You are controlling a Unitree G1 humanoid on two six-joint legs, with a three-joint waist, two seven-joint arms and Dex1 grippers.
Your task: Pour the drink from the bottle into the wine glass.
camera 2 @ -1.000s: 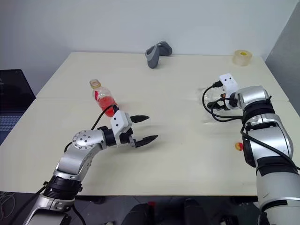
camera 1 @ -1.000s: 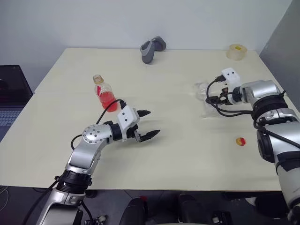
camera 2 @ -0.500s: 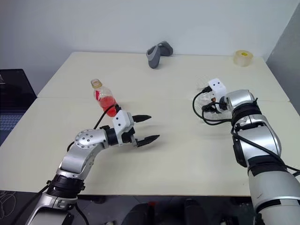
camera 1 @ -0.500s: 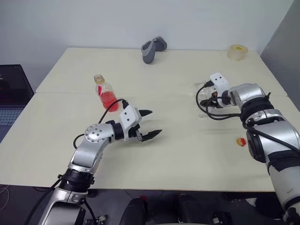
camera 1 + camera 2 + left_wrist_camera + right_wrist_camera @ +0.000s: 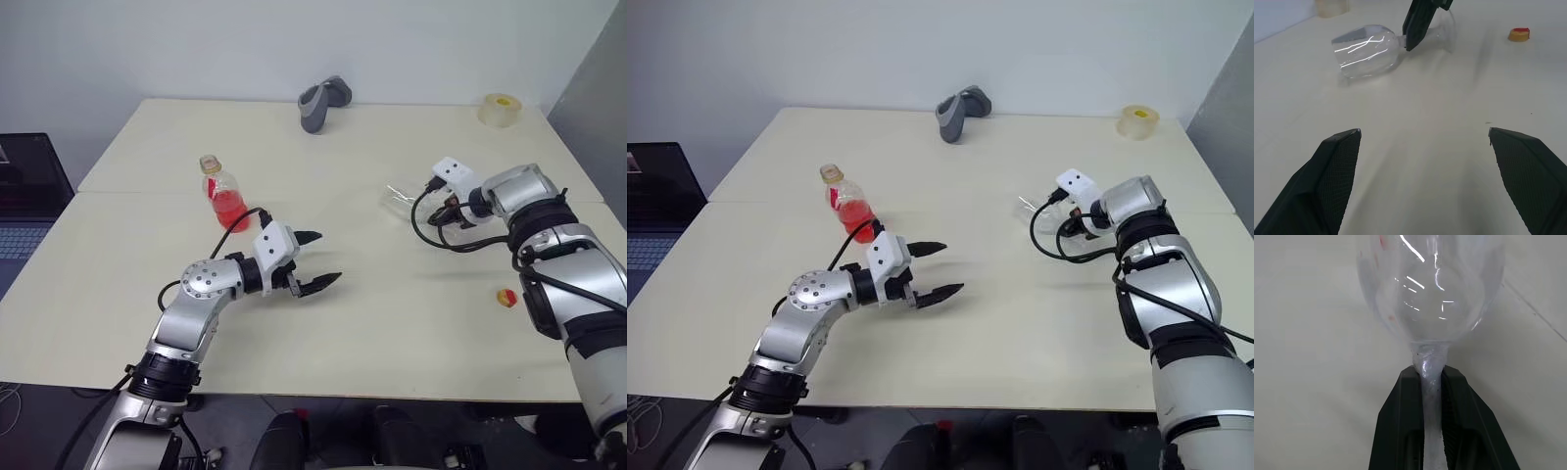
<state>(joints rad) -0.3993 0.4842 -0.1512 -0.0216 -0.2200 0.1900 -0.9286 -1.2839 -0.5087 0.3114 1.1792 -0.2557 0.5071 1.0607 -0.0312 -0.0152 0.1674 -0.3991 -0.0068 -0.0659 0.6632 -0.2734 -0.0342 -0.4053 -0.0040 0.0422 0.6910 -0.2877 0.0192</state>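
Wine glass, clear, stemmed and round-bowled, lies on its side on the pale cream surface, its thin stem pinched between the right gripper's closed jaws. The small clear plastic bottle of red-pink drink stands capless just beyond the left gripper, whose jaws gape wide and empty. Righting the glass looks to be the step in hand; next, tip it upright onto its foot, then grasp the bottle. A small red-yellow cap lies near the right arm.
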